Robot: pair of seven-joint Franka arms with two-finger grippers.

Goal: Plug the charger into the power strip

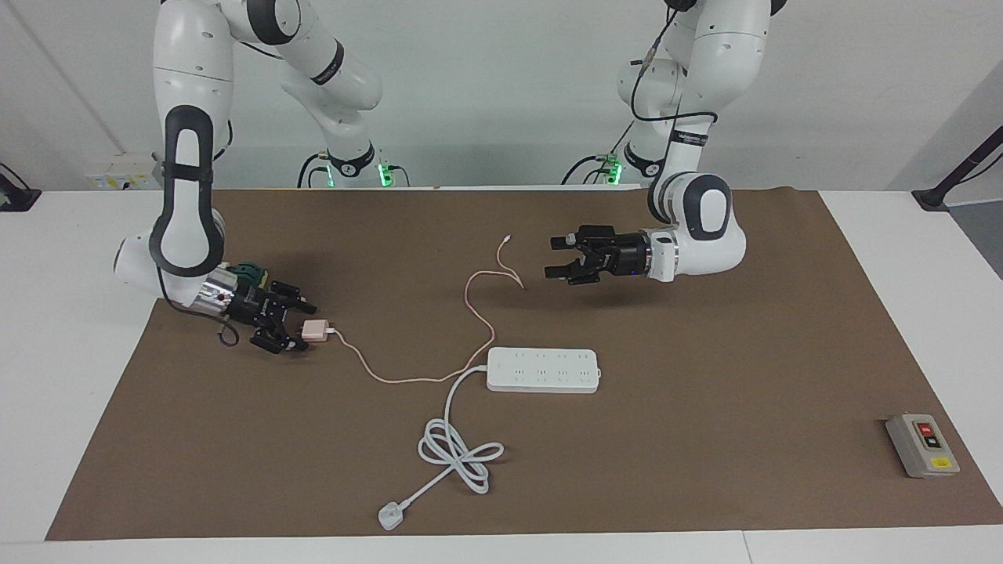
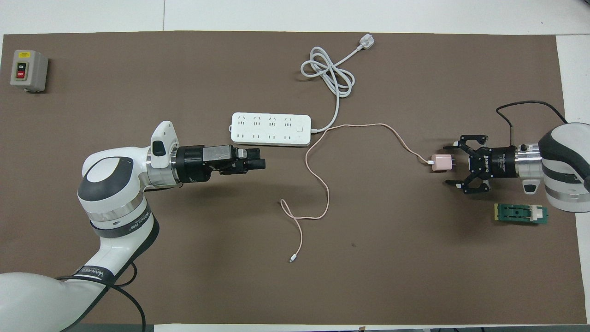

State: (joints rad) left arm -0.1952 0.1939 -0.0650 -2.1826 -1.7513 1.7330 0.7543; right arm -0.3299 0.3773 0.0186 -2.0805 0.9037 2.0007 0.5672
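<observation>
The charger [image 1: 316, 330] [image 2: 441, 163], a small pink cube, lies on the brown mat toward the right arm's end, prongs facing my right gripper [image 1: 304, 327] [image 2: 448, 165]. That gripper is low over the mat and open, with a fingertip on either side of the prong end. They do not touch it. The thin pink cable [image 1: 468, 298] [image 2: 326, 193] winds from the charger past the white power strip [image 1: 543, 370] [image 2: 270, 129] in the middle. My left gripper [image 1: 555, 258] [image 2: 259, 162] hangs open and empty over the mat beside the cable.
The strip's thick white cord coils to a white plug [image 1: 389, 516] [image 2: 366, 43] at the edge farthest from the robots. A grey button box [image 1: 922, 445] [image 2: 28, 70] stands toward the left arm's end. A green part [image 2: 521, 214] lies by the right gripper.
</observation>
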